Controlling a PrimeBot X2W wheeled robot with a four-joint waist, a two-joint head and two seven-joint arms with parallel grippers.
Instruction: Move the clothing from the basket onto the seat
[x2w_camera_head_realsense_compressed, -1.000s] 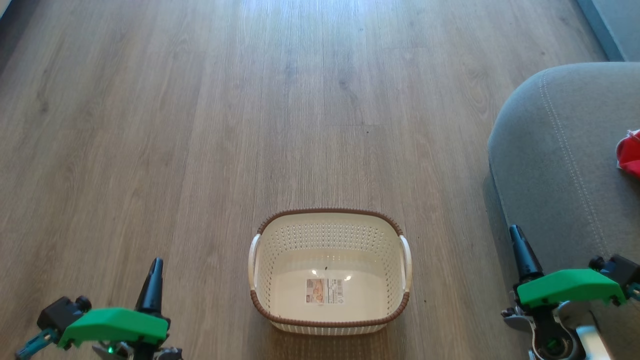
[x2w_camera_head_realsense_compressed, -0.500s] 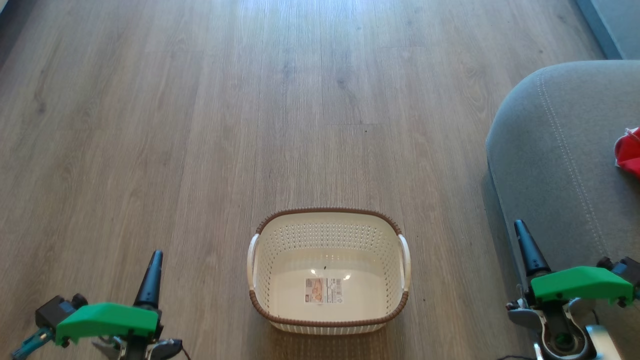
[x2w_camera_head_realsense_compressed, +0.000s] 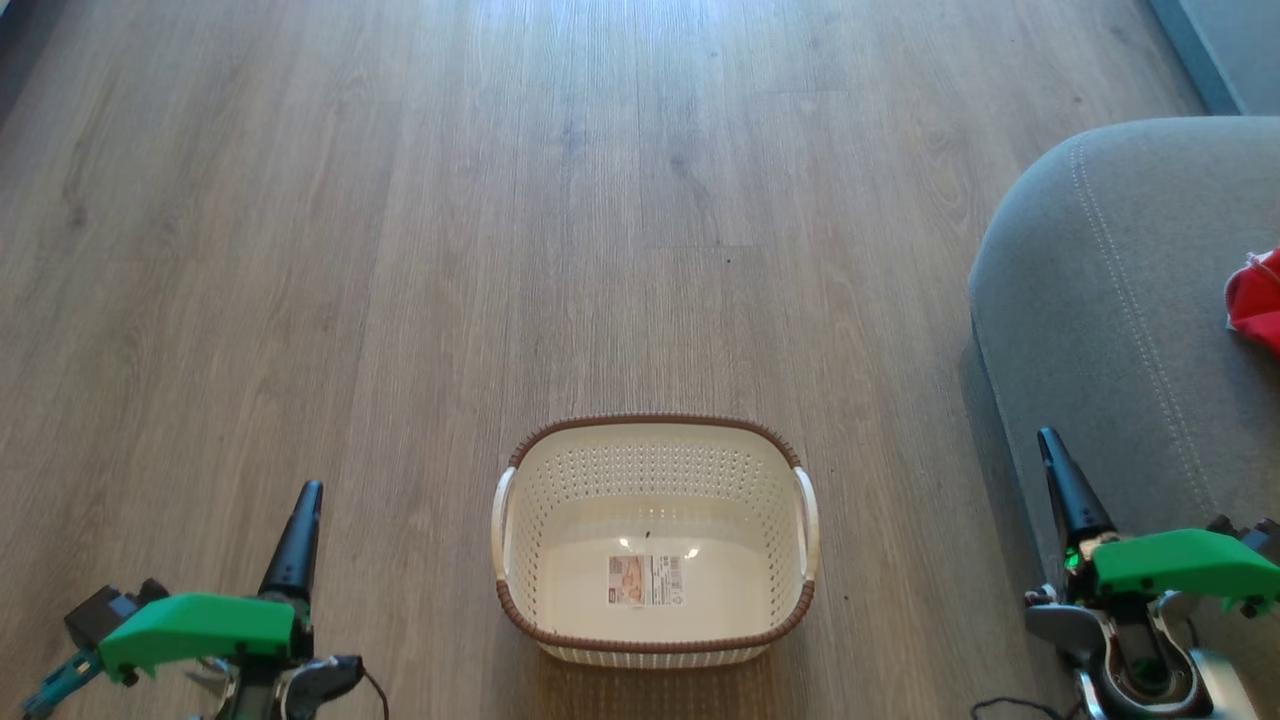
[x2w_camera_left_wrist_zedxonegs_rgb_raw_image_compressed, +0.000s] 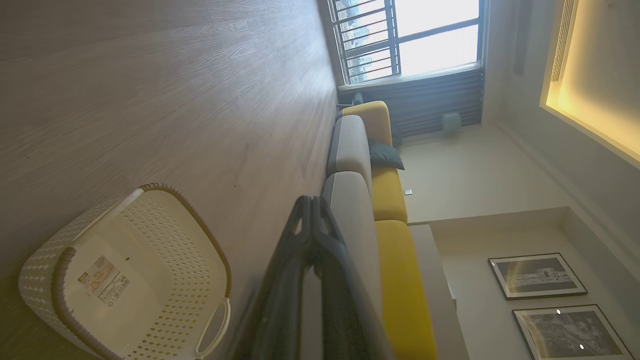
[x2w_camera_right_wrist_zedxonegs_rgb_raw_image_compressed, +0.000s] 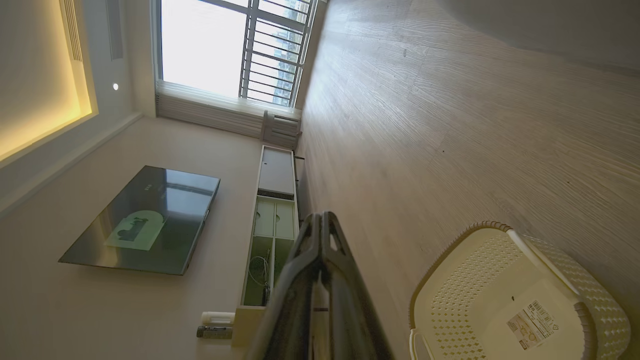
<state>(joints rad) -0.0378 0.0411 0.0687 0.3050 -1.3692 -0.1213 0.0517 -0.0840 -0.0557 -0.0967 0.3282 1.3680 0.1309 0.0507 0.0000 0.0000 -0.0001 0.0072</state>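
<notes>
Head view steeply down at floor (x2w_camera_head_realsense_compressed: 400, 250), wrist views low, rolled sideways, facing window (x2w_camera_left_wrist_zedxonegs_rgb_raw_image_compressed: 430, 45), all sharing basket (x2w_camera_head_realsense_compressed: 650, 418)

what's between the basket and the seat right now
In the head view, a strip of wood floor with nothing on it lies between the basket and the seat.

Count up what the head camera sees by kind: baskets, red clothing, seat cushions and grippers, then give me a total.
basket: 1
red clothing, one patch at the edge: 1
seats: 2
grippers: 2 (left gripper, right gripper)
Total: 6
</notes>
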